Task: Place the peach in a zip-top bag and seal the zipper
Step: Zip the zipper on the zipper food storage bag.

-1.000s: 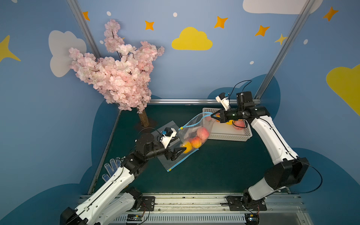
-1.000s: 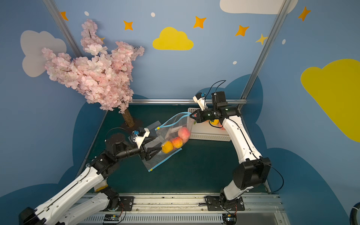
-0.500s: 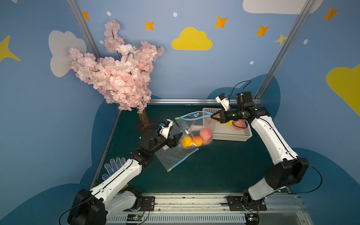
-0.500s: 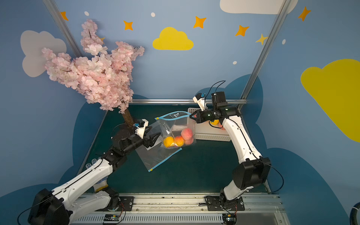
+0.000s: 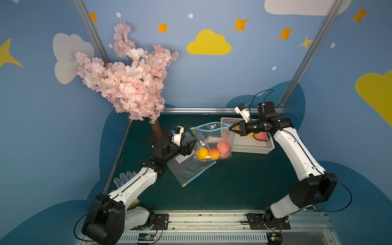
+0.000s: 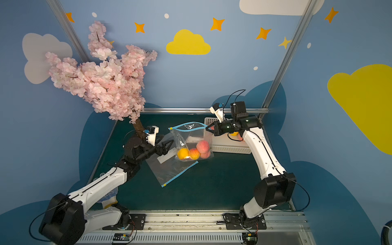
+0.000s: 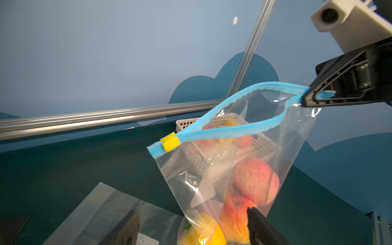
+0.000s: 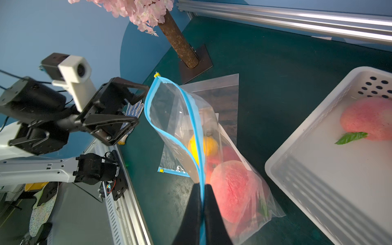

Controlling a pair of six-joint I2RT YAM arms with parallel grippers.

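A clear zip-top bag (image 5: 209,137) with a blue zipper hangs upright above the green table. My right gripper (image 5: 232,128) is shut on the zipper's right end (image 8: 202,188). The bag's mouth gapes open, and the yellow slider (image 7: 169,141) sits at the far left end. A pink peach (image 5: 223,146) lies inside on top of another peach and a yellow fruit (image 5: 202,153). My left gripper (image 5: 191,146) stands open beside the bag's lower left, holding nothing (image 7: 191,218). Both top views show this (image 6: 167,146).
A white perforated basket (image 5: 250,148) behind the bag holds another peach (image 8: 369,118). A second, flat zip-top bag (image 5: 186,169) lies on the table under the hanging one. The blossom tree's trunk (image 5: 156,127) stands at the back left. A dotted glove (image 5: 125,178) hangs at the left edge.
The bag has swung from slanting to hanging upright under my right gripper. My left gripper has drawn back from the bag's bottom to its left side and still stands open.
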